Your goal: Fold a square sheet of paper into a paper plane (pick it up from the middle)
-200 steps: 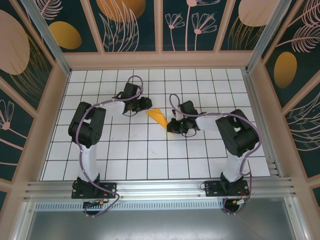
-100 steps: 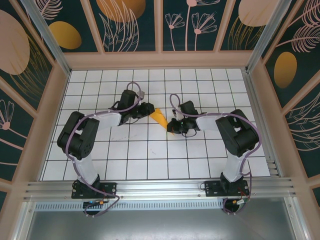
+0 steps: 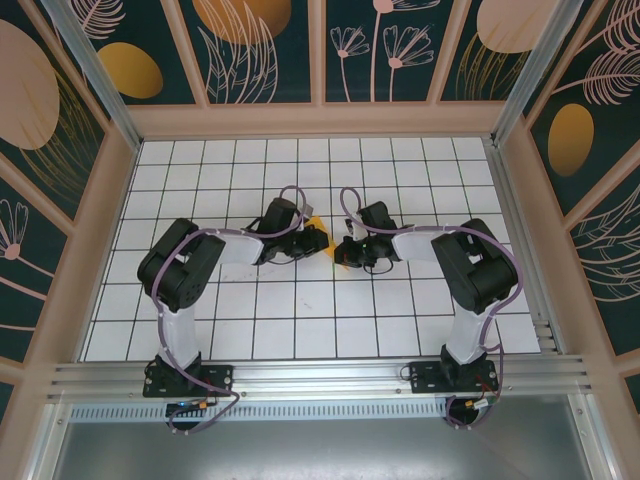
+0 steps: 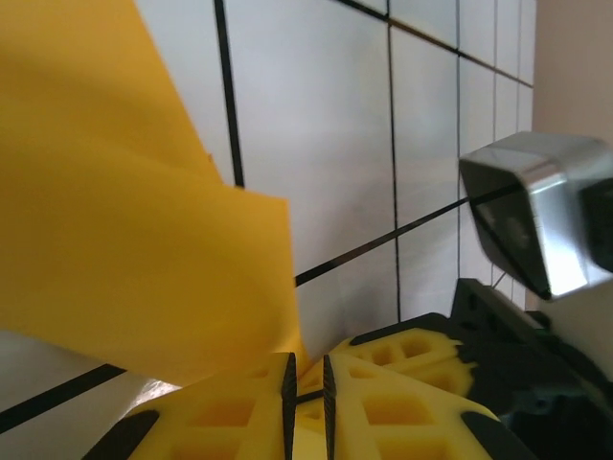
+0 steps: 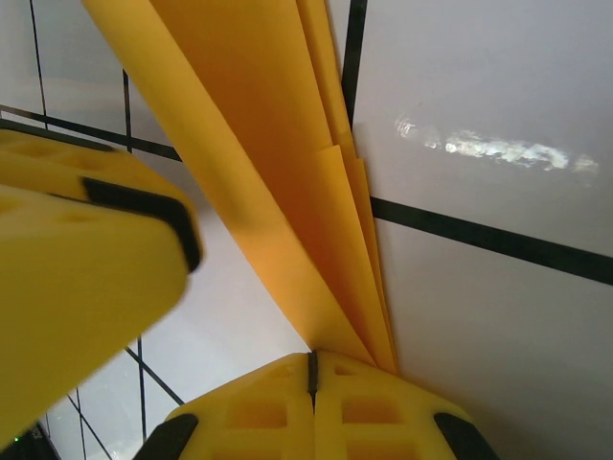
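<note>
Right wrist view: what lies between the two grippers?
The creased orange-yellow paper sheet spans it, running from the right gripper toward the left gripper; the right wrist view shows it best.

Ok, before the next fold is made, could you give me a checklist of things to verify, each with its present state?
1. Right tool shut on the paper: ok.
2. Left tool gripping the paper edge: cannot tell; its jaws stand nearly together where the paper ends.
3. Folded layers stacked together at the right tool: ok.
4. Paper free of tears: ok where visible.
5. Tools clear of each other: cannot tell; they are close.
</note>
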You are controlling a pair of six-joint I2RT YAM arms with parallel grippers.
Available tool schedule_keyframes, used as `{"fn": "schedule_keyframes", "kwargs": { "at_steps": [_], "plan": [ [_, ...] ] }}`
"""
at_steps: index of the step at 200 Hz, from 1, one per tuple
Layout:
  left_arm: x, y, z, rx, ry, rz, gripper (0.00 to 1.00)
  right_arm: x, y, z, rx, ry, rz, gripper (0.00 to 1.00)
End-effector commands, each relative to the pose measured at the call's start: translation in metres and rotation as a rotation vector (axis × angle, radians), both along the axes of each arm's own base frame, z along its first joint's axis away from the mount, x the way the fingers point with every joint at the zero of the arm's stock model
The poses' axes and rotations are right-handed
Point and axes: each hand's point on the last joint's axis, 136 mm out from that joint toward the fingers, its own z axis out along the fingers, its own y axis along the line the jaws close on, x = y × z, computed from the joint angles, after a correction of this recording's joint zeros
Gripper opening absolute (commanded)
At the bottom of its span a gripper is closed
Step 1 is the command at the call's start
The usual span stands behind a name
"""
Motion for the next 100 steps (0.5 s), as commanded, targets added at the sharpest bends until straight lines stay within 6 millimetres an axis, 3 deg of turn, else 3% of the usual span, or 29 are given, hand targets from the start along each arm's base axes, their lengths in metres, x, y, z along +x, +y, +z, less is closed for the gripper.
{"fn": "schedule_keyframes", "kwargs": {
  "at_steps": [1,40,46,100],
  "plan": [
    [-0.002,-0.005,-0.006,-0.019,0.022,-0.006,0.19,-0.018,-0.030,-0.036,-0.139,0.098,-0.053,0.01],
    [0.000,0.004,-0.023,0.053,0.058,0.034,0.21,-0.020,-0.033,-0.038,-0.153,0.101,-0.056,0.01],
    [0.009,0.000,-0.017,0.052,0.037,0.042,0.21,-0.021,-0.033,-0.038,-0.155,0.103,-0.056,0.01],
    [0.016,0.015,-0.030,0.155,0.036,0.106,0.25,-0.025,-0.038,-0.042,-0.182,0.116,-0.053,0.01]
  ]
}}
